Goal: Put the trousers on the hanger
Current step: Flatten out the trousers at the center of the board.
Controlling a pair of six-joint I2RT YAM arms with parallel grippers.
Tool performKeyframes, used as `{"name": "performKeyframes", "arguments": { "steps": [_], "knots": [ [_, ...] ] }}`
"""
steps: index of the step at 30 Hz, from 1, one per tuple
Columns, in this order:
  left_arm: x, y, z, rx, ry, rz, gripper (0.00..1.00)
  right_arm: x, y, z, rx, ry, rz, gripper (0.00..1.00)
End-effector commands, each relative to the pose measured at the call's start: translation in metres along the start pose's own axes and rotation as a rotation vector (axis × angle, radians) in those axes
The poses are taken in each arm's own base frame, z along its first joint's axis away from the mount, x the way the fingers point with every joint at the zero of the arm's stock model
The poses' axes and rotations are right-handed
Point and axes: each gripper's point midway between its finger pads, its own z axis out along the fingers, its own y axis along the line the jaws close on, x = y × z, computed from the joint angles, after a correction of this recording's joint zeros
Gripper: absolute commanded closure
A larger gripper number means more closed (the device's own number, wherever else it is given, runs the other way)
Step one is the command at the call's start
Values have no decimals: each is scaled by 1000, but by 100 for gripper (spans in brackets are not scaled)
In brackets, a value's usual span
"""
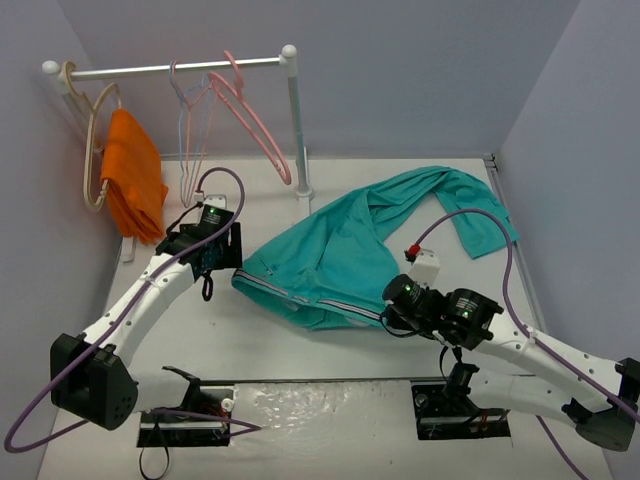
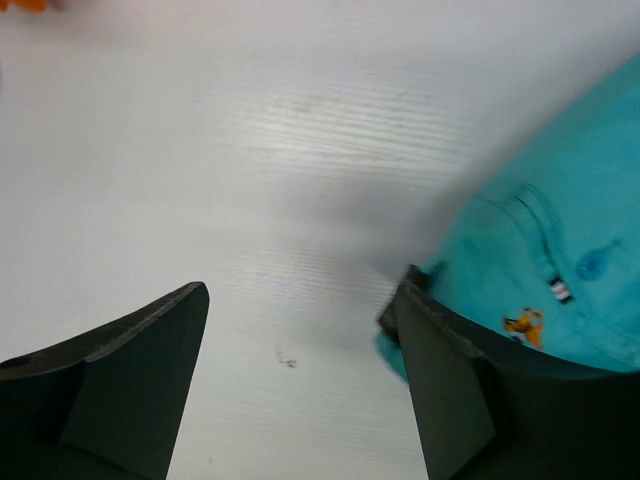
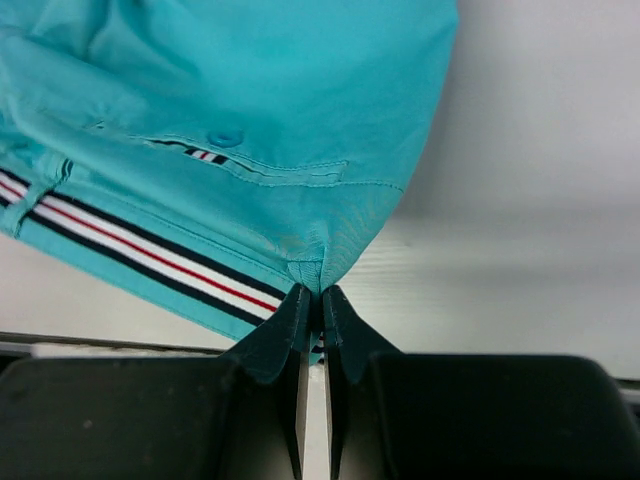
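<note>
Right wrist alone shows tool pinching trousers.

White clothes rail runs across the back left, with an upright post at its right end. Thick beige hanger hooked at the rail's left end. Orange cloth hangs beside it, reaching low toward the table. Pale blue thin hanger hangs mid-rail. White table. Lavender walls.
</note>
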Motion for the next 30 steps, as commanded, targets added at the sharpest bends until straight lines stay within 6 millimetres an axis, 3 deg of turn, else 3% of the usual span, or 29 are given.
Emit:
{"name": "performKeyframes", "arguments": {
  "steps": [1,4,10,15,26,30],
  "knots": [
    [0,8,-3,-20,-48,-87,21,15,-25,5,71,17,-1,100],
    [20,-4,12,13,19,-102,21,22,-33,9,86,22,9,100],
    [38,-45,38,176,77,-141,22,29,-37,17,94,22,16,100],
    [56,-66,56,234,141,-134,24,33,-37,21,86,27,22,100],
    [84,-80,61,292,202,-139,32,35,-36,23,75,21,36,100],
    [98,-81,65,289,234,-142,41,34,-36,23,73,18,40,100]
  ]
}}
